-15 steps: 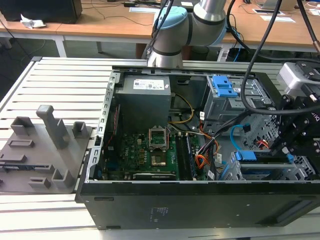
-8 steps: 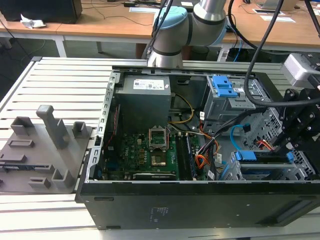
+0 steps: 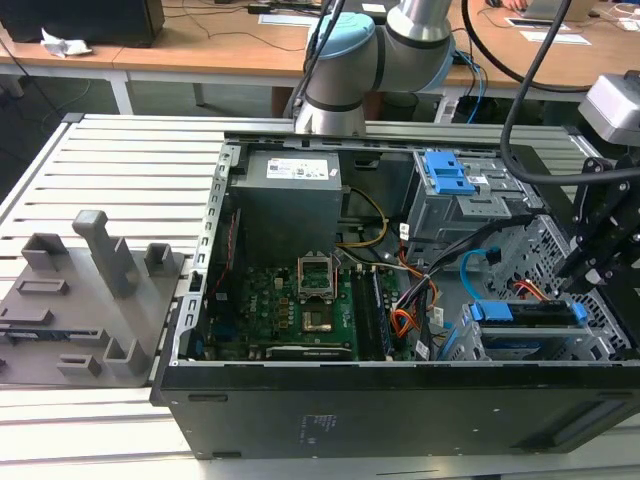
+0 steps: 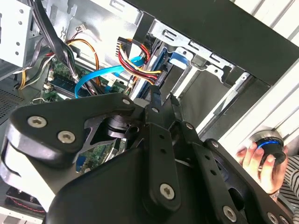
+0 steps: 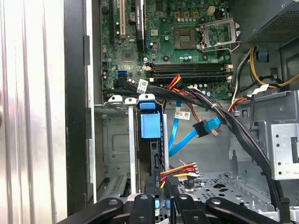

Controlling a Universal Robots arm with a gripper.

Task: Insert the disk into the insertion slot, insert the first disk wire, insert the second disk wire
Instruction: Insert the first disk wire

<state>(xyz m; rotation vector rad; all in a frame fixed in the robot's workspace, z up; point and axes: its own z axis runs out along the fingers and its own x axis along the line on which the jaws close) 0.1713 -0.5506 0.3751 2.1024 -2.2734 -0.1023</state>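
Ribbed table [image 3: 130, 160] holds boxy case [image 3: 400, 410], disk [image 3: 527, 313] in perforated slot [image 3: 592, 338].

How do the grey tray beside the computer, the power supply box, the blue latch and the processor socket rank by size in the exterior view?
1. Grey tray
2. Power supply box
3. Blue latch and processor socket: these look about alike, so they are not ranked against each other.

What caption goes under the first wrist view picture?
Gripper by the coloured wires, with the disk sitting in the insertion slot.
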